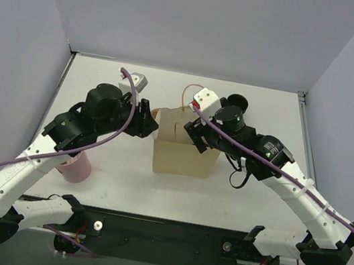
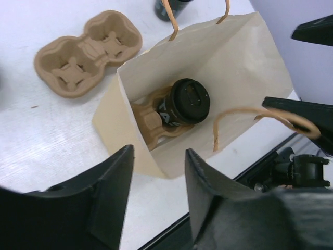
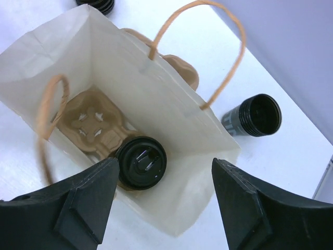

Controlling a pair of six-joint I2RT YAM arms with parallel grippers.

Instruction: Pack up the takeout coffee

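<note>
The takeout coffee (image 2: 190, 100) (image 3: 141, 162), a small black cup with a round black lid, stands in one well of a brown pulp carrier (image 2: 148, 122) (image 3: 91, 122) at the bottom of an open paper bag (image 1: 182, 161) (image 2: 244, 57) (image 3: 119, 67). My left gripper (image 1: 151, 125) (image 2: 159, 151) hangs open over the bag's left wall, with the bag's edge between its fingers but not pinched. My right gripper (image 1: 197, 136) (image 3: 165, 162) is open wide above the bag's mouth, straddling its near wall without pinching it. In the top view the bag's wall hides the cup.
A second pulp carrier (image 2: 86, 52) (image 3: 182, 70) lies on the table behind the bag. A lidless black cup (image 3: 252, 115) (image 1: 237, 103) stands upright to the right. Black lids (image 3: 99, 5) sit at the back. A pink cup (image 1: 76, 167) stands under my left arm.
</note>
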